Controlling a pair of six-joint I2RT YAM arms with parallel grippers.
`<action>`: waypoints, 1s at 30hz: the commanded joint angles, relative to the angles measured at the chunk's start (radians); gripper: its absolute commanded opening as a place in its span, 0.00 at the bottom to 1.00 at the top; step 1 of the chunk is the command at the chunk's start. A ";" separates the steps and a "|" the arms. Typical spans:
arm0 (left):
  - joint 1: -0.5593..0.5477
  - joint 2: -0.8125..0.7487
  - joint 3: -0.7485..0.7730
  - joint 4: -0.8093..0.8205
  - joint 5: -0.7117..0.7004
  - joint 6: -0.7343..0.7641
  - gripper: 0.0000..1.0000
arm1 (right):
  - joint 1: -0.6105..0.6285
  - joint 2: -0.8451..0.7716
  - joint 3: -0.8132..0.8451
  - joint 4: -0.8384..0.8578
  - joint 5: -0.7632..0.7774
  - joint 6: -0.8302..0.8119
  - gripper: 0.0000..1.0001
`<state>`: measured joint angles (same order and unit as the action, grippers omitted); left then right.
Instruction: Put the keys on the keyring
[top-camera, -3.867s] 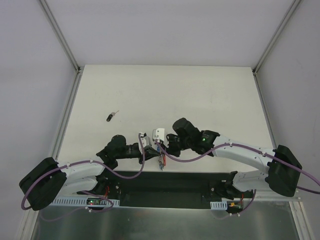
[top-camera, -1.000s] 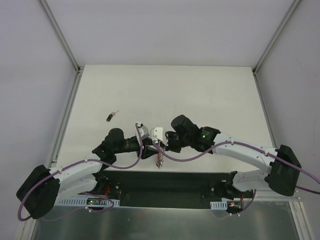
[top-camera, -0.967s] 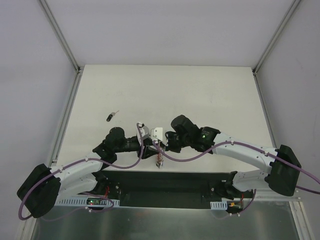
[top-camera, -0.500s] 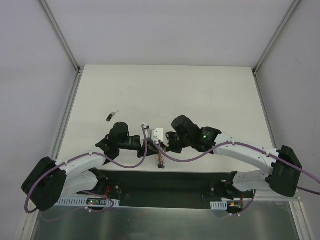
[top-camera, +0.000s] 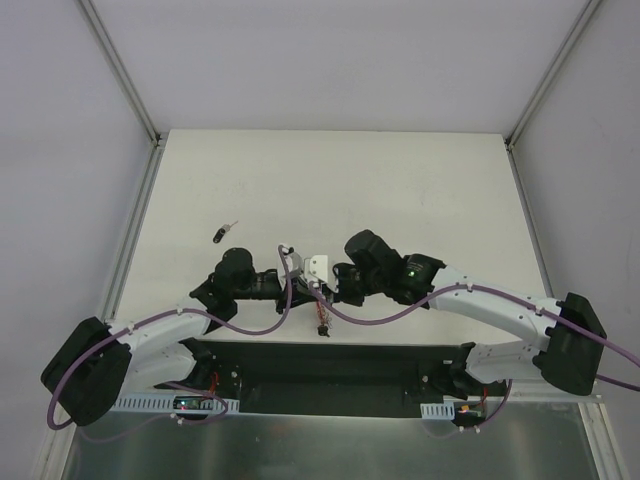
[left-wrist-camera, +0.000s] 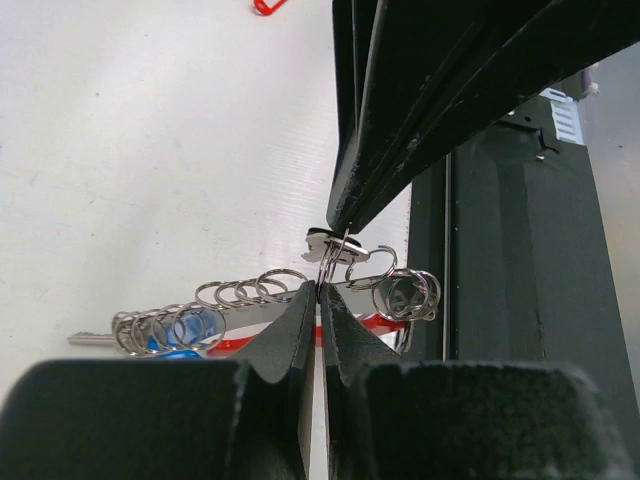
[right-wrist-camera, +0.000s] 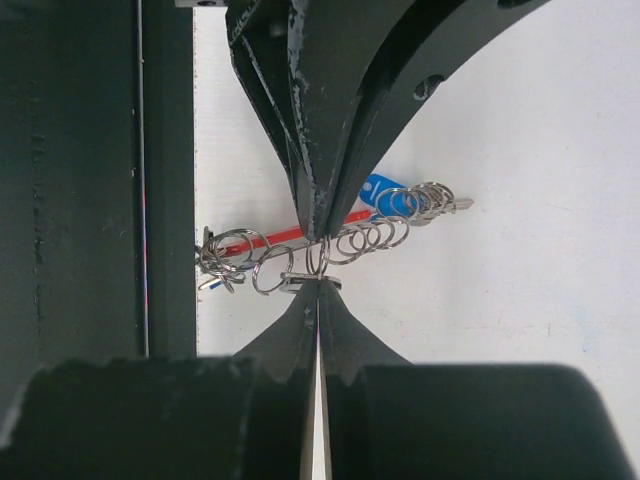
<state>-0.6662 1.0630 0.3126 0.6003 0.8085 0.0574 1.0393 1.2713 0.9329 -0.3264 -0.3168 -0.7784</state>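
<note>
Near the middle of the table's near edge, the left fingers and right fingers meet tip to tip, both pinched shut on the keyring. A black-headed key lies loose toward the left edge. If the two arms tug unevenly, the thin wire could slip free.

White arm links, black joints, purple cables, green indicator light

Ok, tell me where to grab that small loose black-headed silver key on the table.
Probably take the small black-headed silver key by its black plastic head, from straight above: it lies flat on the white table, and the head looks bulkier than the thin blade.
</note>
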 joint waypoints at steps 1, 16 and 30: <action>0.000 -0.061 -0.035 0.133 -0.094 -0.100 0.00 | 0.007 -0.047 0.001 0.023 0.008 0.010 0.01; 0.000 -0.227 -0.224 0.418 -0.287 -0.289 0.00 | 0.028 -0.006 -0.036 0.090 0.007 0.048 0.01; -0.001 -0.270 -0.205 0.213 -0.172 -0.085 0.40 | 0.031 -0.016 0.014 0.082 0.070 -0.010 0.01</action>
<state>-0.6674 0.8116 0.0811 0.8600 0.5659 -0.1383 1.0649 1.2644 0.9039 -0.2512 -0.2596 -0.7616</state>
